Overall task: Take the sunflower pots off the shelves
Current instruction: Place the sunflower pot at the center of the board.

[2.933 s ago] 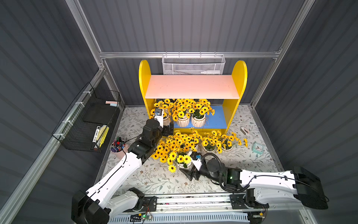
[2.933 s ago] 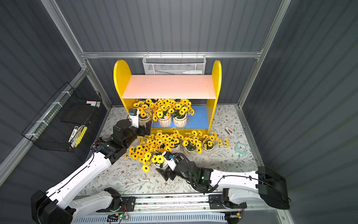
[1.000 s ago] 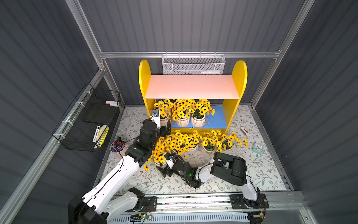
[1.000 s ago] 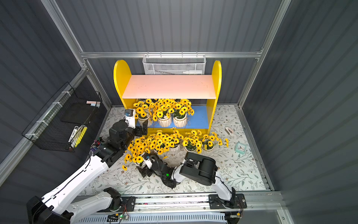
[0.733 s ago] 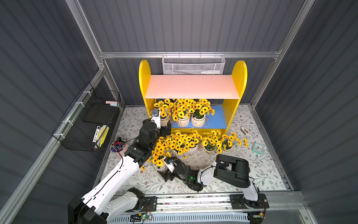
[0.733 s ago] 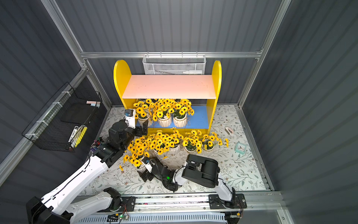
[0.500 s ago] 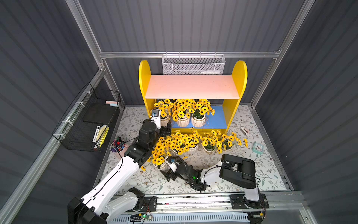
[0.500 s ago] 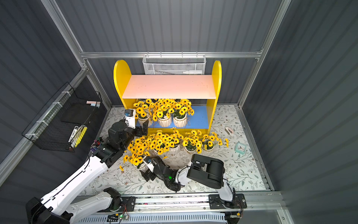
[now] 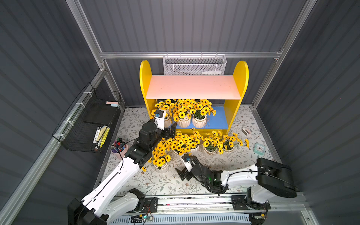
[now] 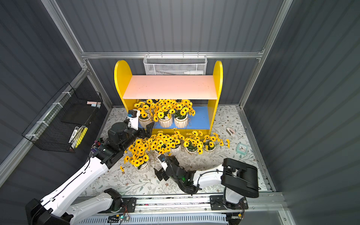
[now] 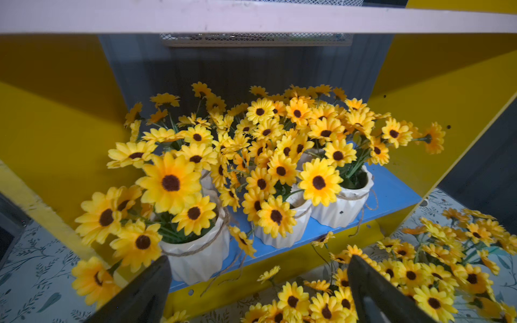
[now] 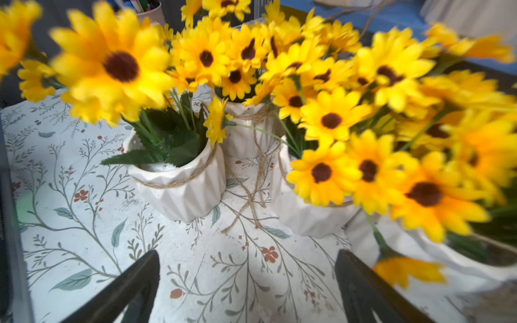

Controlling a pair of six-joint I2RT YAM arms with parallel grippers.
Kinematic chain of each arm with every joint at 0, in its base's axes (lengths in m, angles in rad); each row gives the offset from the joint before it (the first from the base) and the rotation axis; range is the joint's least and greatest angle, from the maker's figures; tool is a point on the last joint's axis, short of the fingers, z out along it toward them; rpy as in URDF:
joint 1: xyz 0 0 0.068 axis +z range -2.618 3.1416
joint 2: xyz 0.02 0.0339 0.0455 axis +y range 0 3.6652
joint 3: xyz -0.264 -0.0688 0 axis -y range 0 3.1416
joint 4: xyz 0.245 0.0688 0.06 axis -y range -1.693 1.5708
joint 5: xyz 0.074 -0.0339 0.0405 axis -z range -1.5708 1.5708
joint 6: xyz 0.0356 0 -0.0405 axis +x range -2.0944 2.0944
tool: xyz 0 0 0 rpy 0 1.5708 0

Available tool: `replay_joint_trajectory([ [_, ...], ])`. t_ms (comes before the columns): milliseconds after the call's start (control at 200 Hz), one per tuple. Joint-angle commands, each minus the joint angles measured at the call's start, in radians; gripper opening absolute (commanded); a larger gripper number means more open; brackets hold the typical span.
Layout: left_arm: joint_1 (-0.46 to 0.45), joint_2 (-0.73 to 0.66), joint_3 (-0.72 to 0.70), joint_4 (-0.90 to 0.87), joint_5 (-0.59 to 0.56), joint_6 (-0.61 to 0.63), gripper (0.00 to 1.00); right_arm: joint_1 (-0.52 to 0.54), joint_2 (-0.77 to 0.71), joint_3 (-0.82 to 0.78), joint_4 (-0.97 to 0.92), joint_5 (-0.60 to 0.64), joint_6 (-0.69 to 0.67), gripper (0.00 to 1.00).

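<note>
As the left gripper (image 11: 258,261) hovers, jaws spread and empty, the end sunflower pot (image 11: 197,256) stands just ahead, slightly off-centre.

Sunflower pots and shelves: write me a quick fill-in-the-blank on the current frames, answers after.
1. The sunflower pots left on the shelves stand on the ___ lower board.
2. The ___ upper board carries no pots.
3. The left gripper and the right gripper are both ___, gripping nothing.

Missing words: blue; pink; open.
</note>
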Motion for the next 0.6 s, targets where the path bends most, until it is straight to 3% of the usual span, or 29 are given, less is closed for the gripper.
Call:
replay_joint_trajectory([
  [0, -0.006, -0.012, -0.009, 0.028, 0.097, 0.025, 1.00, 0.013, -0.114, 0.023, -0.262, 0.060, 0.049, 0.99],
  [440, -0.060, -0.028, -0.030, 0.057, 0.111, 0.034, 0.99, -0.003, -0.399, 0.081, -0.437, 0.210, -0.060, 0.99],
  [590, -0.060, -0.028, -0.029, 0.054, 0.050, -0.015, 1.00, -0.125, -0.477, 0.130, -0.550, 0.163, -0.042, 0.99],
])
